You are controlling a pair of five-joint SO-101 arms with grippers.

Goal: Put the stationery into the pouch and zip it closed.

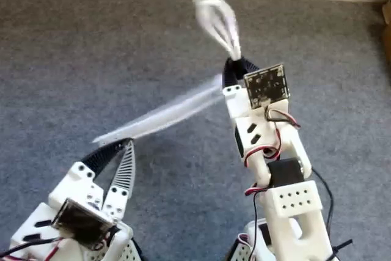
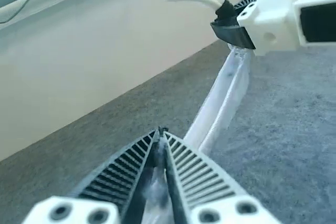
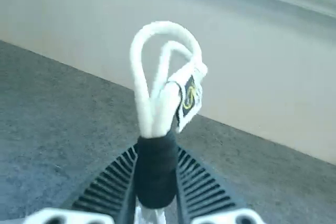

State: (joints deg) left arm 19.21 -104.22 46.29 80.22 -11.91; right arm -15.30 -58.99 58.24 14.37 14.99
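High view: left gripper (image 1: 126, 145) is clamping one end of the pouch (image 1: 165, 113), and right gripper (image 1: 235, 65) is pinching the opposite end at its white cord loop (image 1: 217, 16). Pouch is hanging stretched between both, long axis running gripper to gripper.

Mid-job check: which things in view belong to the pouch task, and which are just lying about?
Job:
pouch, stretched between the grippers
white cord loop at its end
left gripper, on the pouch
right gripper, at the loop's base

Not job:
grey carpeted surface
pale wall
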